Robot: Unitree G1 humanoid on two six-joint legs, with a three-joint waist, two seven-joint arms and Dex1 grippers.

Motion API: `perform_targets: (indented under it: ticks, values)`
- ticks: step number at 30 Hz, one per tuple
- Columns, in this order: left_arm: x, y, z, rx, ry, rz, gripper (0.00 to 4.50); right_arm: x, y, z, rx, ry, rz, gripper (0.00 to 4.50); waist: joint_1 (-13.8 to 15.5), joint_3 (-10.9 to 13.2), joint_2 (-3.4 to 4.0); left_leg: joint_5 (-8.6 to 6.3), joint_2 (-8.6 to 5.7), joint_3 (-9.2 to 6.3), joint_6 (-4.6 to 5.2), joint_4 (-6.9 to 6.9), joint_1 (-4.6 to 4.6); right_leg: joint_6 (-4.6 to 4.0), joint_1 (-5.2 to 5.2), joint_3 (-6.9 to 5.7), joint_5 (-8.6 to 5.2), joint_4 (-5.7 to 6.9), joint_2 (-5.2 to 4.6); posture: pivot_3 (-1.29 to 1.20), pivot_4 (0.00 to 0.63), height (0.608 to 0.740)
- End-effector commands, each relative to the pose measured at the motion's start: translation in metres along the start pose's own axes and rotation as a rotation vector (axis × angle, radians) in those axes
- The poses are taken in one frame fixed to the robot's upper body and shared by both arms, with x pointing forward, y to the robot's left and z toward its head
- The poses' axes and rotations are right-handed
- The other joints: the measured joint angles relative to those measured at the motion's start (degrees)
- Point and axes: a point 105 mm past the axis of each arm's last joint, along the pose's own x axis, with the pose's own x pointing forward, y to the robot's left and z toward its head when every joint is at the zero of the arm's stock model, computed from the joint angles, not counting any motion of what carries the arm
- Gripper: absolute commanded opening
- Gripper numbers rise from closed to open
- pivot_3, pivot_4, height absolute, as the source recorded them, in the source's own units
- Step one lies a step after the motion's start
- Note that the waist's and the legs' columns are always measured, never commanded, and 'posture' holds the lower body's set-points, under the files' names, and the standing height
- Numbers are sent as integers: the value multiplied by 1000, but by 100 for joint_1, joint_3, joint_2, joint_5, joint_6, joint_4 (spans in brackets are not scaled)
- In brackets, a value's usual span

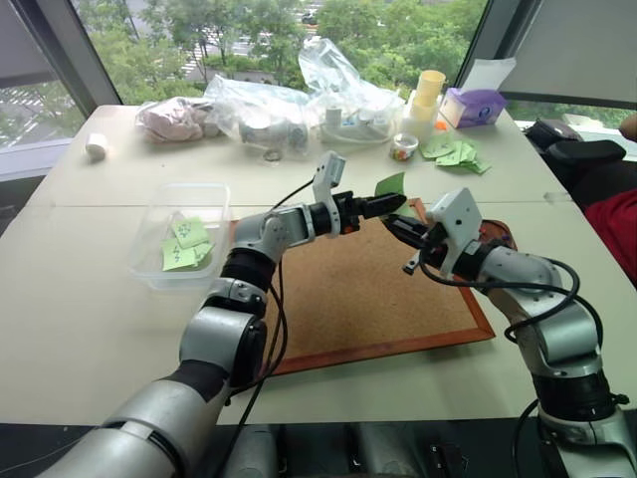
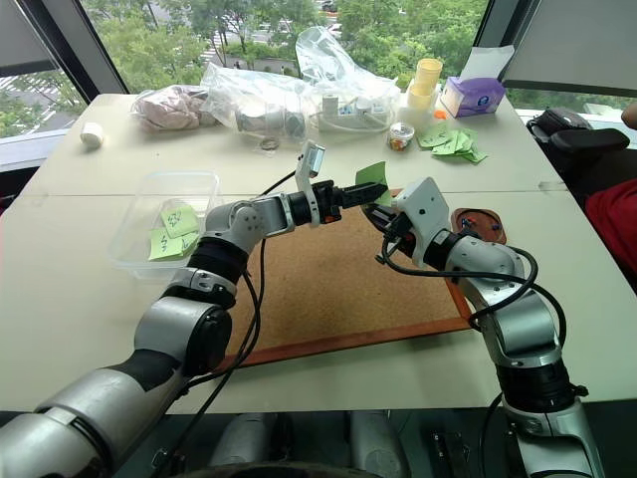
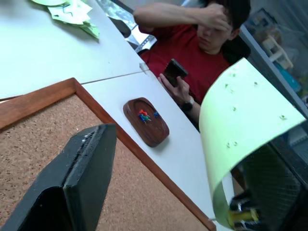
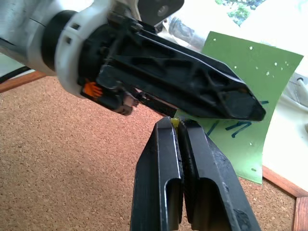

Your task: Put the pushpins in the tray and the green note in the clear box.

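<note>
Now, green note [image 4: 243,96] upright above the corkboard [image 1: 368,299], right jaws pinching its lower edge, left jaws parted around it.

A pale beige worktop [image 1: 90,329] fills the room's middle, a seam running across it. Beyond the worktop's far edge, large windows [image 1: 249,30] with dark slanted frames [image 1: 70,50] look out on green trees [image 1: 179,40], letting in daylight. Right of the worktop sits a person in a red shirt [image 3: 192,48].
</note>
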Motion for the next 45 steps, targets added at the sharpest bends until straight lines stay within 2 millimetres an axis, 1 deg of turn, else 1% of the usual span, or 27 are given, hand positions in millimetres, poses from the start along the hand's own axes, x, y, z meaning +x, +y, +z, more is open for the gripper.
perform_targets:
  ticks: [1,4,5,6,9,12,14,16,18,20,23,26,28,29,30,32,34,36,39,43,45]
  values:
    - [7,-14,11,40,-24,-45,2306,-3,0,14,-31,-45,-13,0,0,0,0,0,0,0,0,-1,0,0,0,0,0,0,1,0,150,738]
    - [7,-14,8,59,-10,-49,739,-3,0,14,-29,-46,-16,0,0,0,0,0,1,0,-1,-1,0,0,-1,0,0,0,1,0,150,738]
    - [7,-14,9,58,-11,-48,312,-3,-1,14,-29,-46,-16,0,0,0,0,0,0,0,-1,-1,0,0,-1,0,0,0,0,0,150,738]
    - [7,-14,9,57,-12,-48,103,-3,-1,14,-29,-46,-17,0,0,0,0,1,0,0,-1,-1,0,0,-1,0,0,0,1,0,150,738]
    - [6,-14,11,61,-26,-44,103,-3,-2,13,-27,-45,-20,0,0,0,0,1,1,0,-1,-1,0,0,-1,0,0,0,1,0,150,738]
    - [5,-11,9,162,-18,-27,103,-2,-3,12,-27,-45,-23,0,0,0,0,1,1,0,-1,-1,0,0,-1,0,0,0,1,0,150,738]
    - [4,-8,8,178,-15,-12,103,-2,-3,12,-26,-47,-27,0,1,0,0,1,1,0,-1,-1,0,0,-1,0,0,0,1,0,150,738]
    - [2,-4,6,256,2,4,103,-2,-4,13,-22,-52,-34,0,1,0,0,1,1,1,-1,-2,0,0,-1,0,0,0,1,0,150,738]
    - [0,-1,4,297,12,12,103,-2,-5,13,-15,-58,-40,0,0,0,0,1,0,1,-1,-2,0,0,-1,0,0,0,1,0,150,738]
    - [-2,0,8,257,-7,19,103,-2,-5,14,-1,-65,-46,0,-6,0,0,1,2,1,-1,-2,0,0,-1,0,0,0,1,0,150,738]
    - [-4,0,11,295,-4,29,103,-3,-8,16,33,-83,-67,0,-1,0,0,1,3,1,-1,-2,0,0,-1,0,0,0,2,0,150,738]
    - [-8,-1,12,422,33,29,103,-5,-16,20,100,-118,-116,0,3,0,0,1,2,2,-1,-2,-1,0,-1,0,0,0,0,0,150,738]
    - [-13,-7,8,586,94,-7,103,-10,-27,22,171,-143,-176,0,3,0,0,1,7,1,-1,-2,-1,0,-1,1,0,1,0,0,150,738]
    - [-17,-15,5,699,145,-50,103,-15,-38,21,220,-151,-231,0,2,0,1,1,10,2,-1,-2,-1,0,-1,1,0,1,0,0,150,738]
    - [-21,-20,2,771,183,-81,103,-19,-45,20,254,-155,-267,0,0,0,1,1,12,3,-2,-2,0,0,-1,1,0,2,0,0,150,738]
    - [-32,-34,-1,925,276,-157,103,-31,-68,6,314,-110,-392,0,-7,1,3,2,18,6,-4,-4,0,0,-2,1,0,2,1,0,150,738]
    - [-41,-42,2,1017,343,-195,103,-43,-86,-18,357,-1,-506,0,11,1,3,3,19,7,-5,-4,0,-1,-2,1,0,2,0,0,150,738]
    - [-47,-44,3,1060,390,-199,103,-51,-96,-39,391,100,-578,0,20,1,4,2,17,9,-4,-4,0,-2,-2,2,0,2,-3,0,150,738]
    - [-60,-46,-5,1127,478,-289,103,-59,-106,-64,388,224,-656,0,2,1,7,1,17,11,-3,-4,1,-2,-3,5,-1,1,-2,0,150,738]
    - [-63,-43,-4,1140,500,-288,103,-64,-116,-82,397,302,-716,0,-22,2,9,1,17,11,-2,-5,1,-2,-5,6,-1,2,1,0,150,738]
    - [-64,-44,-4,1117,486,-294,103,-65,-123,-91,391,325,-746,0,-37,3,10,1,17,12,-2,-5,1,-1,-5,8,-1,2,2,0,150,738]
